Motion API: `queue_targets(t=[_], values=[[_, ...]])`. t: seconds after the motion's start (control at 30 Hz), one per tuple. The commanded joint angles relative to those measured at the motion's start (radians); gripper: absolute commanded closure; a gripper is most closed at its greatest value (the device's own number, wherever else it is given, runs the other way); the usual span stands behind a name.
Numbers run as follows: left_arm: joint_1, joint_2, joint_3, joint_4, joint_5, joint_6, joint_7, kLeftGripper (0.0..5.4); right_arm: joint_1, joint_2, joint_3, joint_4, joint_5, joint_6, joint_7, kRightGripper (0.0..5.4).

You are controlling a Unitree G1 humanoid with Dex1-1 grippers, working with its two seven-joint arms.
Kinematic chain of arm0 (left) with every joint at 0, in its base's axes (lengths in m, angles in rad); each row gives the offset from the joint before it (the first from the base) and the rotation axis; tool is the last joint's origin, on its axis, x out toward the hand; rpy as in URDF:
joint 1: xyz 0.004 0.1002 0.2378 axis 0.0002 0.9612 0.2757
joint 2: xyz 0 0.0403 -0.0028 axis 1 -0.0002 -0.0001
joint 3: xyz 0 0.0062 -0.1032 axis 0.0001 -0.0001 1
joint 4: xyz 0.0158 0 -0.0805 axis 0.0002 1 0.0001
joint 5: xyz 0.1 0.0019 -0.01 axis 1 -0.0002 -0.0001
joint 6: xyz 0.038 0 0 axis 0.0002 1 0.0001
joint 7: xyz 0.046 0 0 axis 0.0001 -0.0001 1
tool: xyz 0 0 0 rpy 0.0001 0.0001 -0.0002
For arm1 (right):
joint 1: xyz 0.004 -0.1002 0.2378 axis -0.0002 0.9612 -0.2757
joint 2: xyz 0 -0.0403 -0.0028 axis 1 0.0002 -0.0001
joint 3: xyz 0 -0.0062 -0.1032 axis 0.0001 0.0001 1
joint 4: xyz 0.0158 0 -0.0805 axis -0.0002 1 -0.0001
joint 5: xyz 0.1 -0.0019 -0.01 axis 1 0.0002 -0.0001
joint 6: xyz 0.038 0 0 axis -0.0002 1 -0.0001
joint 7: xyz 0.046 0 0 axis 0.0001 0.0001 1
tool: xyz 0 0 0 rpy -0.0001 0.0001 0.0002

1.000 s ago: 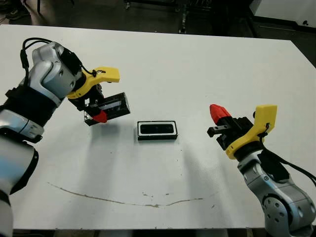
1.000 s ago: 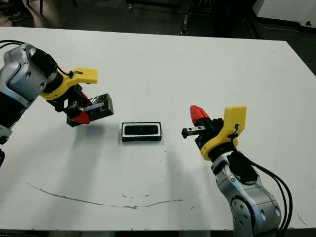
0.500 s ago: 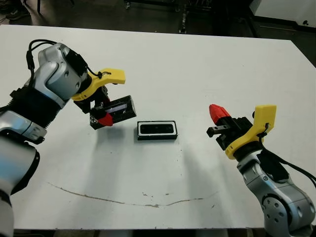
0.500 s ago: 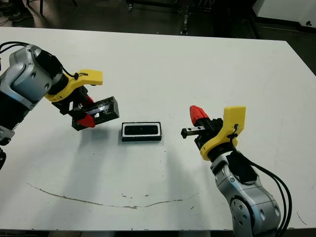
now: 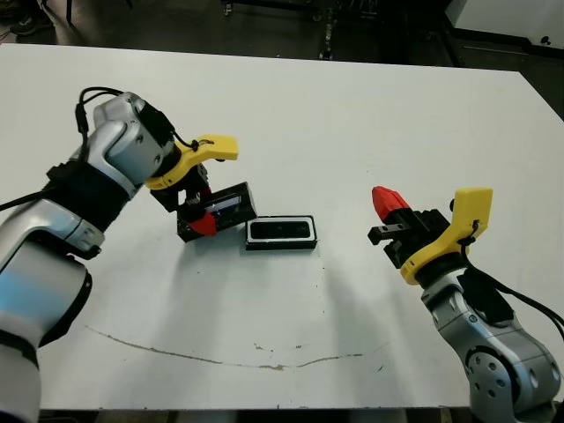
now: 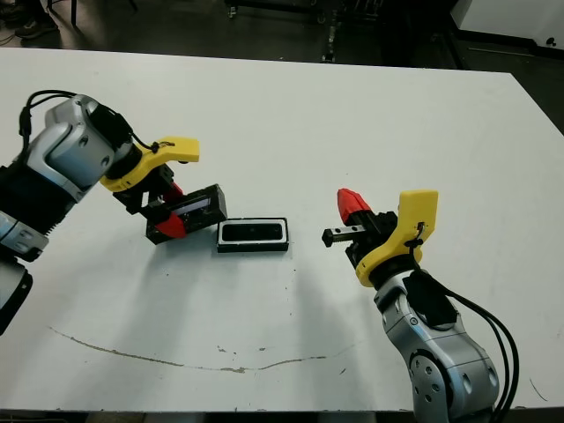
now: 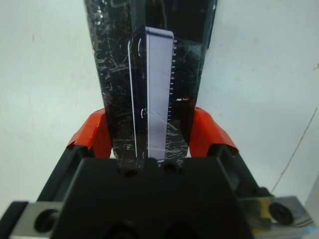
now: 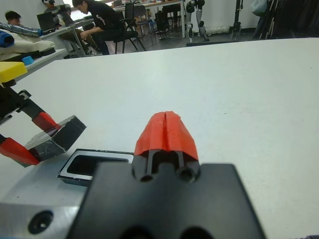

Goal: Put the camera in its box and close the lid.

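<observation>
The box (image 5: 249, 233), a shallow black tray with white lining, lies flat at mid-table. The slim black camera (image 5: 280, 230) rests inside it. Just left of the box, my left gripper (image 5: 196, 216) is shut on the lid (image 5: 222, 205), a glossy speckled black cover held tilted, its right end close to the box's left end. In the left wrist view the lid (image 7: 149, 74) fills the gap between both red fingers (image 7: 92, 137). My right gripper (image 5: 388, 203) hovers to the right of the box, shut and empty, well apart from it.
A thin brown smear (image 5: 220, 357) curves across the table near its front edge. In the right wrist view, a seated person (image 8: 99, 20) and chairs show far beyond the table. Dark floor lies past the far table edge (image 5: 264, 53).
My left gripper has carried the lid rightward and lower, from well left of the box to right beside its left end. The right arm and the box have stayed put.
</observation>
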Motion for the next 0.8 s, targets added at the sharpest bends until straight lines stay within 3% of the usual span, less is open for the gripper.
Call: queue_targets(t=[0.03,0.8], values=[[0.007,-0.02,-0.005,0.006,0.005,0.013,0.025,2.23,0.009,-0.005,-0.006,0.01,-0.005,-0.008,0.003,5.4],[0.026,-0.051,-0.041,-0.028,0.001,0.045,0.053,2.23,0.021,-0.006,-0.005,0.0,-0.014,-0.004,-0.002,5.4]])
